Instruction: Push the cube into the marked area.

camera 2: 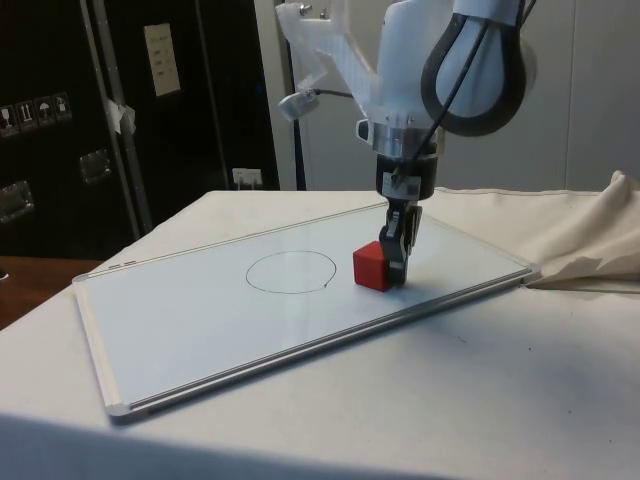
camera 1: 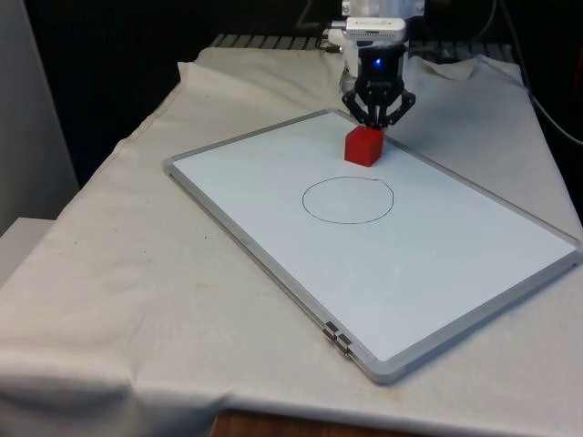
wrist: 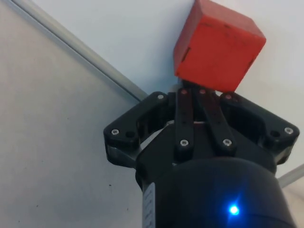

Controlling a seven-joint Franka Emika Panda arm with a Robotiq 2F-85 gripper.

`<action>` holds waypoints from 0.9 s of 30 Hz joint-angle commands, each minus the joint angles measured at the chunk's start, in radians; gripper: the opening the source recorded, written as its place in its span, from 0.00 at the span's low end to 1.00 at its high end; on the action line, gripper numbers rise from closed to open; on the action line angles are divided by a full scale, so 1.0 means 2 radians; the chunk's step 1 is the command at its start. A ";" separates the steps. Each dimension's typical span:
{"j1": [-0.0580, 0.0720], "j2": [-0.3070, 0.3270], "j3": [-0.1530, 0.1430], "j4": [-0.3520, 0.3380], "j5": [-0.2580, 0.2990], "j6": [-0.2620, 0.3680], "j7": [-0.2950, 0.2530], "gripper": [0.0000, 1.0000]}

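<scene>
Front, side and wrist views of the pushing setup. A red cube (camera 1: 363, 146) rests on a whiteboard (camera 1: 455, 273) that lies flat on the cloth-covered counter (camera 1: 118, 300). A thin, hand-drawn circle (camera 1: 348, 199) on the board marks the target area. The cube sits outside this circle, just beyond its far edge in the front view and offset slightly toward the front view's right; in the side view the cube (camera 2: 374, 266) lies just beside the outline (camera 2: 291, 271), apart from the line itself.

The end effector (camera 1: 377, 126) stands upright directly behind the cube, on the side away from the circle, with its tips low and close to the board surface. In the wrist view the two fingers (wrist: 190, 102) are drawn together with no gap between them, and nothing is gripped; their tips meet one face of the cube (wrist: 216, 45). From the side the end effector (camera 2: 399, 268) appears to touch the cube's rear face, though contact there cannot be confirmed with certainty. The cube stands near the board's far long edge, whose grey frame (wrist: 90, 59) passes close beside it.
</scene>
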 commanded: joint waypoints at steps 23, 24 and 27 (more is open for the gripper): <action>-0.002 0.016 -0.053 0.024 -0.017 -0.004 -0.043 0.00; -0.001 0.014 -0.052 0.028 -0.016 -0.008 -0.042 0.00; -0.001 0.008 -0.048 0.032 -0.015 -0.014 -0.039 0.00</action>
